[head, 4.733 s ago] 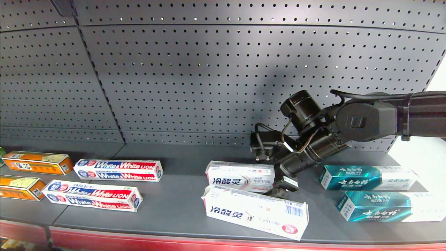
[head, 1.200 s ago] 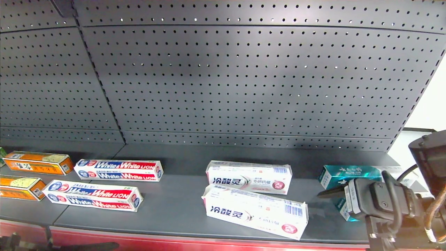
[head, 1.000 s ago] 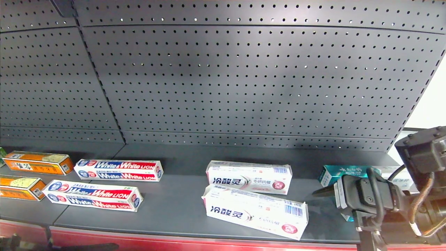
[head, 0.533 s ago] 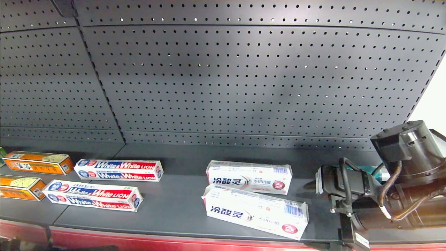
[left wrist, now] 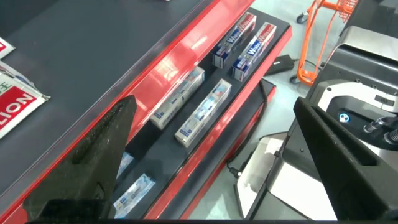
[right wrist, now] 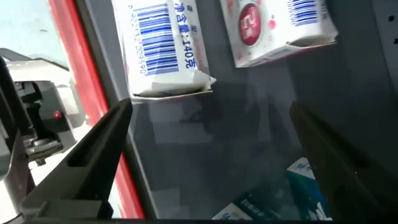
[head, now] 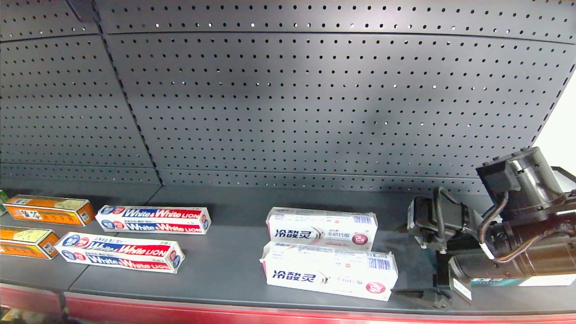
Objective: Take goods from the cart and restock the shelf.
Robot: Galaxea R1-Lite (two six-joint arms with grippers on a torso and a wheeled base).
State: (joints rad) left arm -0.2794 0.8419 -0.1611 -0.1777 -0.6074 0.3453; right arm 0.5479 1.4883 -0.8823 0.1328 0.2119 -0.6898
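Note:
Two white toothpaste boxes lie on the grey shelf [head: 225,265]: the front white box [head: 328,272] runs parallel to the shelf edge, the rear white box [head: 321,227] lies just behind it. My right gripper [head: 405,263] hovers low just right of their ends, open and holding nothing. In the right wrist view the same gripper [right wrist: 205,162] faces the barcode end of the front box [right wrist: 165,50] and the end of the rear box [right wrist: 280,28]. My left gripper [left wrist: 205,162] hangs open and empty below the shelf's red edge.
Two red-and-blue boxes [head: 153,219] and orange boxes [head: 49,209] lie at the left. A teal box [head: 495,281] sits mostly hidden under my right arm. A pegboard wall [head: 288,103] backs the shelf. Lower shelves hold more boxes [left wrist: 193,112]; an orange cart [left wrist: 323,31] stands beyond.
My right arm has come back in from the lower right, towards the white boxes. The front white box, earlier slanted, has swung round to lie parallel to the shelf edge.

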